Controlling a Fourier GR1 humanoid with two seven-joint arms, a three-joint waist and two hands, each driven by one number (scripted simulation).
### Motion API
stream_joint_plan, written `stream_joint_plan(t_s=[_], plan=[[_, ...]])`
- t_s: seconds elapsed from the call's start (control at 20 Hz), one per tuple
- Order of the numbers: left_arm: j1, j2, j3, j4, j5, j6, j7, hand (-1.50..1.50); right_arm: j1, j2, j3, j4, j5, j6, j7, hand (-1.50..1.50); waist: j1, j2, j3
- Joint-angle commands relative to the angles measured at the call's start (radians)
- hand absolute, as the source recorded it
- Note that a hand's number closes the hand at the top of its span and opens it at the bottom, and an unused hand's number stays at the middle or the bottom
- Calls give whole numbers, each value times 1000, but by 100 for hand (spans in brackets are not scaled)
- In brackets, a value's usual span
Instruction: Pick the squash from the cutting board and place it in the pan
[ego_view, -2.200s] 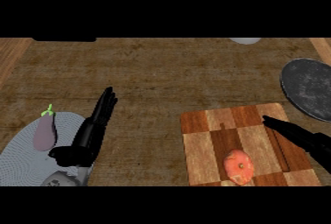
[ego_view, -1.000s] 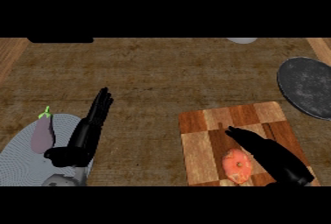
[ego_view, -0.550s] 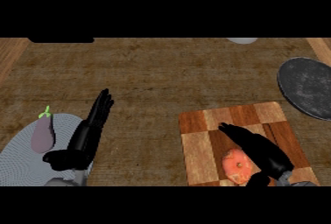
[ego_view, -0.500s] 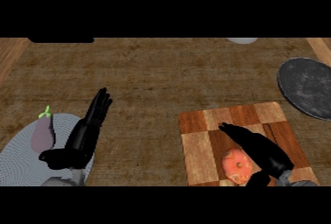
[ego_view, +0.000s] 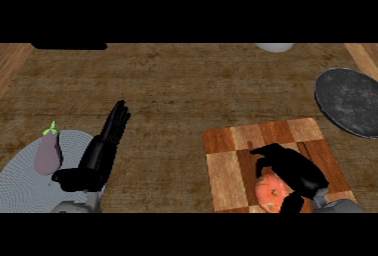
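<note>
An orange squash (ego_view: 270, 192) lies on the near part of the checkered wooden cutting board (ego_view: 229, 150) at the lower right. My right hand (ego_view: 292, 170) sits over the squash, its fingers curling down around the squash's far side and its thumb by the near side. The dark round pan (ego_view: 353, 102) lies at the right edge, beyond the board. My left hand (ego_view: 100, 150) rests open at the lower left, fingers pointing away.
A grey plate (ego_view: 29, 182) at the lower left carries a purple eggplant (ego_view: 48, 154). A pale round object (ego_view: 275, 47) shows at the far edge, and a dark item (ego_view: 70, 45) at the far left.
My right hand swung left from the board's right side onto the squash, and its fingers have curled down around it. The left hand barely shifted.
</note>
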Motion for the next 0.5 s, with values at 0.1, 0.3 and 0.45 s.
stream_joint_plan(t_s=[0.1,0.3,0.45], plan=[[1,-3,19,-21,7,-29,17,0,-38,46,0,147,65,-95,-74,150,4,14,15],[-31,-16,29,11,-6,-34,24,0,37,57,-14,41,96,-194,-82,150,-3,13,15],[56,-17,7,-59,-15,-24,0,0,17,39,-99,-99,55,-177,-37,150,-1,10,15]])
